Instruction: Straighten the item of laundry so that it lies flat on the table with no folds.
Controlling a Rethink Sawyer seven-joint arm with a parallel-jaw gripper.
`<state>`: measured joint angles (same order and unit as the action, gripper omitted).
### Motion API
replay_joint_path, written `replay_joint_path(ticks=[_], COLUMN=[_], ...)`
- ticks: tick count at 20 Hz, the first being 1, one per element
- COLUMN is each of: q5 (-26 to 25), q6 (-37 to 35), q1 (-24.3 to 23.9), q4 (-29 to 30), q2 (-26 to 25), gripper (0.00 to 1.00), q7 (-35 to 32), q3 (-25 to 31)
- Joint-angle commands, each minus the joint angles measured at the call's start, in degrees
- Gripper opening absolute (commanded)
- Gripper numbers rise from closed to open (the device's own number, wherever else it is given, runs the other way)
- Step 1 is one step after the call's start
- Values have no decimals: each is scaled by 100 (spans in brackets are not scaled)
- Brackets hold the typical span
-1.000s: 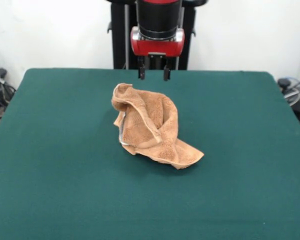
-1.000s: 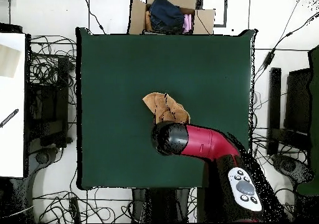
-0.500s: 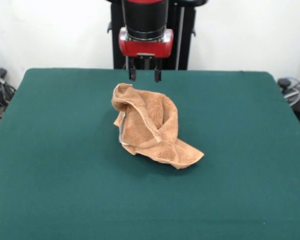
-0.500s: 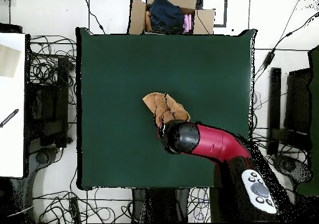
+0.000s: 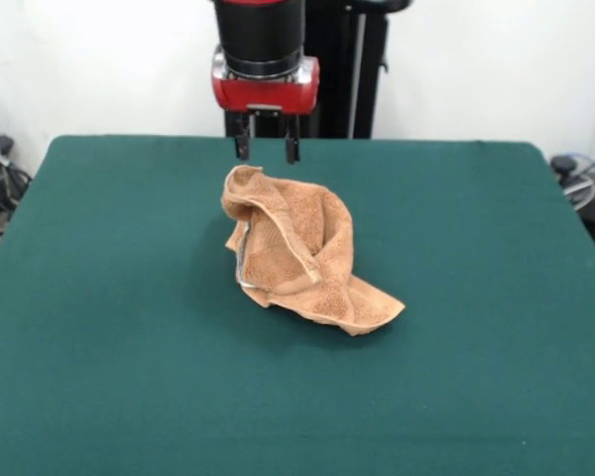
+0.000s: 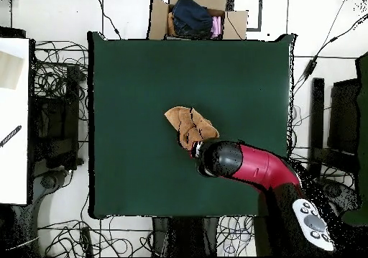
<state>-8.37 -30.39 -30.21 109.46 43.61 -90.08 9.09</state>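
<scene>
The item of laundry [image 5: 297,248], an orange-tan terry towel, lies crumpled in a folded heap at the middle of the dark green table [image 5: 109,327]. One corner points out toward the front right. In the overhead view the towel [image 6: 188,124] shows just above the red arm, which hides its lower edge. My gripper [image 5: 265,151] hangs above the table just behind the towel's far left corner, apart from it. Its two dark fingers stand open with nothing between them.
A cardboard box [image 6: 198,16] of clothes stands beyond the table's top edge in the overhead view. Cables and dark equipment [image 6: 57,118] lie on the floor on both sides. A white surface [image 6: 14,118] stands at the left.
My gripper has moved sideways to the left in the front view, from behind the towel's middle to behind its left corner. The towel has not moved.
</scene>
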Motion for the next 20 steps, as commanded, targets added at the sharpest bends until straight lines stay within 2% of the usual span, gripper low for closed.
replay_joint_path(ticks=[1, 13, 20], q5=[-313, -259, -191], q6=[-394, -534, -722], q1=[-144, -430, -359], q4=[319, 717, 1012], q2=[117, 569, 1012], gripper=[100, 100, 100], q7=[449, 421, 305], q3=[674, 868, 795])
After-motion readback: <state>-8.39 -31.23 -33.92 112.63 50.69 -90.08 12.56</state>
